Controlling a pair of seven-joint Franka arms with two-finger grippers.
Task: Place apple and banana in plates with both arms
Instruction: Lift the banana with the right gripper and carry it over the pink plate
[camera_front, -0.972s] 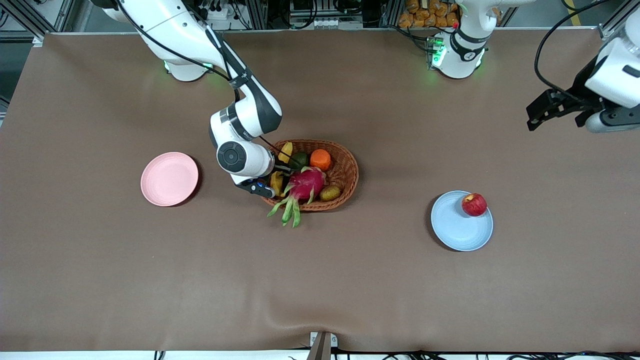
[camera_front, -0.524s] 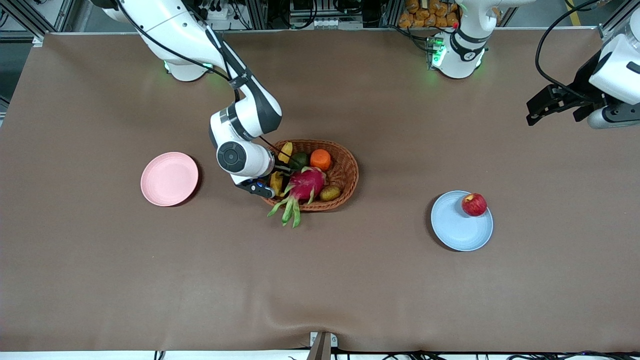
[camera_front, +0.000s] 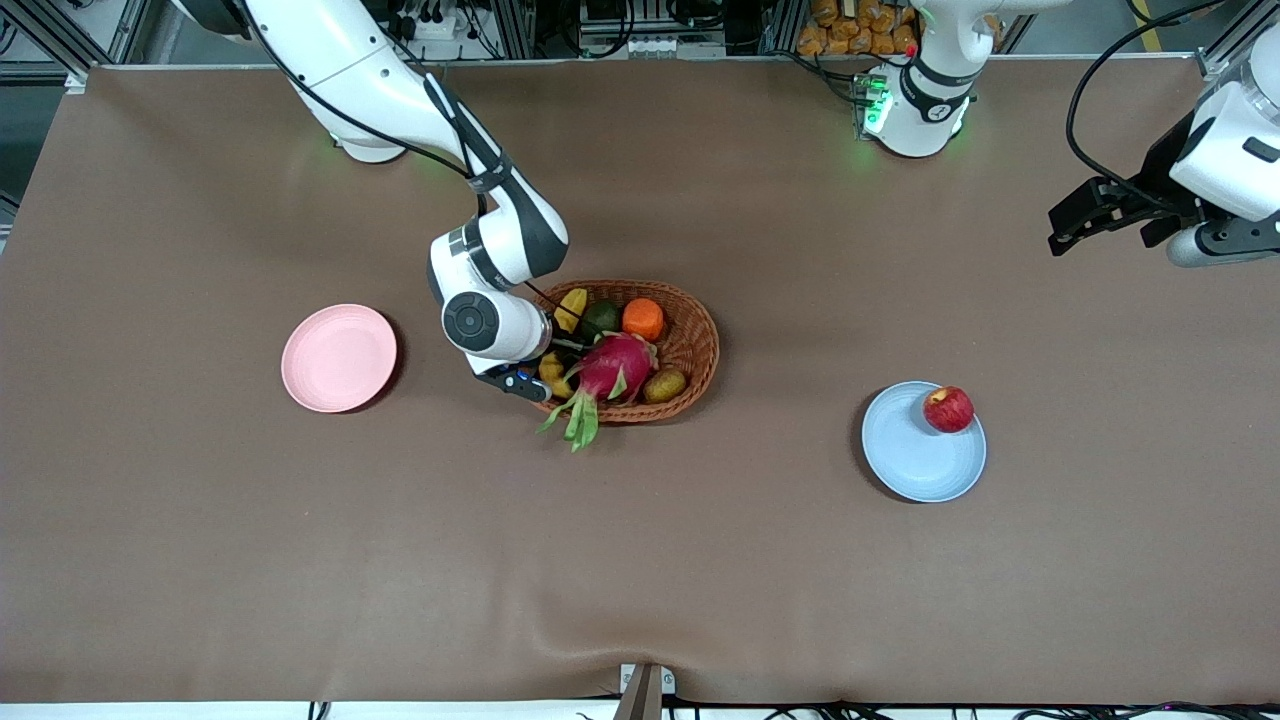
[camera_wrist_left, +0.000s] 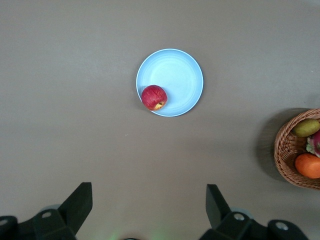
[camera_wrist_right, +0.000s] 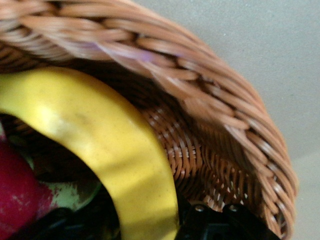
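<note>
The red apple (camera_front: 948, 409) (camera_wrist_left: 154, 97) lies on the pale blue plate (camera_front: 910, 460) (camera_wrist_left: 177, 75), close to its rim. The pale pink plate (camera_front: 338, 357) holds nothing. My right gripper (camera_front: 535, 378) (camera_wrist_right: 147, 227) is down inside the wicker basket (camera_front: 700, 345) (camera_wrist_right: 200, 75), closing on the yellow banana (camera_front: 572, 303) (camera_wrist_right: 100, 135), whose body curves up between its jaws. My left gripper (camera_front: 1075, 225) (camera_wrist_left: 150, 200) hangs open and empty over the table at the left arm's end, away from the blue plate.
The basket also holds a magenta dragon fruit (camera_front: 612, 368) with green scales hanging over the rim, an orange (camera_front: 643, 319) (camera_wrist_left: 308, 165), a dark green fruit and a small brownish one. The brown cloth has a wrinkle near the front edge.
The right arm has shifted slightly with the banana; the basket and dragon fruit have nudged a little toward the left arm's end. The left gripper drifted slightly.
</note>
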